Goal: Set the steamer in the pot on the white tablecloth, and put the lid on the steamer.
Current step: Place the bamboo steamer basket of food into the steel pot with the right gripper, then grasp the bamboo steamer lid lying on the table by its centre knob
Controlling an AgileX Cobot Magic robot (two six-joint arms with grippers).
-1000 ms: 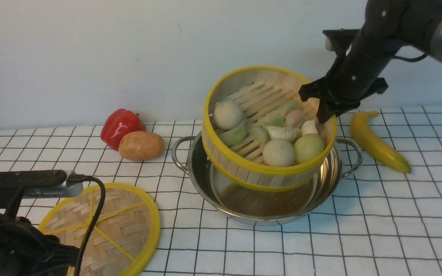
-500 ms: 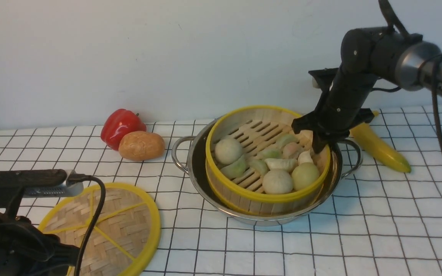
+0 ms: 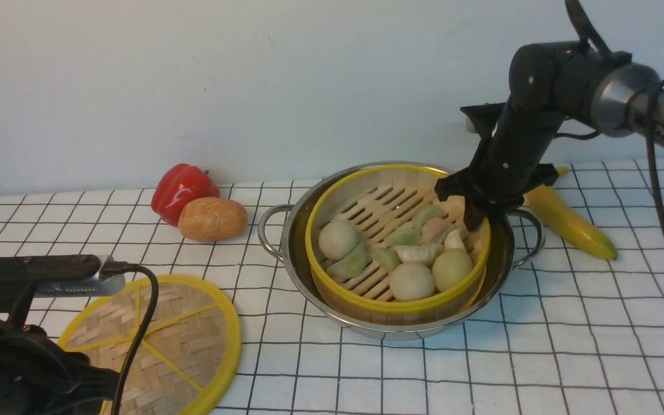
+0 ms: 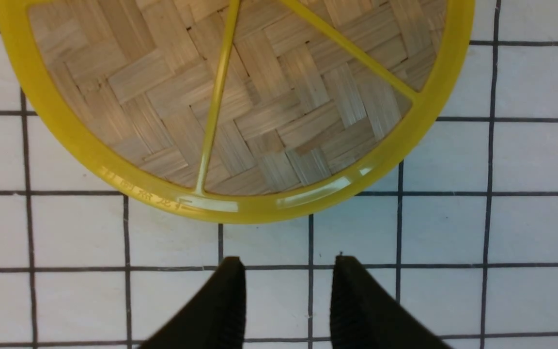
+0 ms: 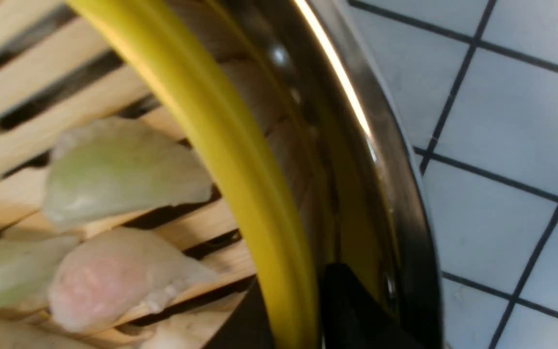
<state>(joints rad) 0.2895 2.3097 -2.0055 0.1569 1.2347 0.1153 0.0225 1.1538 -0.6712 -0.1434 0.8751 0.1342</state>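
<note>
The steamer [image 3: 389, 304], a bamboo basket with a yellow rim holding pale dumplings and buns, sits inside the shiny steel pot [image 3: 287, 245] on the white tablecloth [image 3: 568, 346]. My right gripper [image 3: 476, 216] is opening on the steamer's far right rim. In the right wrist view the yellow rim [image 5: 211, 126] runs between the two fingers of the right gripper [image 5: 293, 310], close inside the pot's wall [image 5: 385, 160]. The lid [image 3: 182, 334] lies flat on the cloth at the front left. My left gripper [image 4: 286, 264] is open and empty above the cloth, just off the lid's edge [image 4: 259, 206].
A red bell pepper [image 3: 181, 187] and a brown potato [image 3: 212, 219] lie left of the pot. A banana [image 3: 568, 216] lies right of the pot, just behind my right arm. A wall stands close behind the table.
My right gripper has lowered the steamer from a tilted hold above the pot down into the pot, where it now sits nearly level. The left arm and the lid have not moved.
</note>
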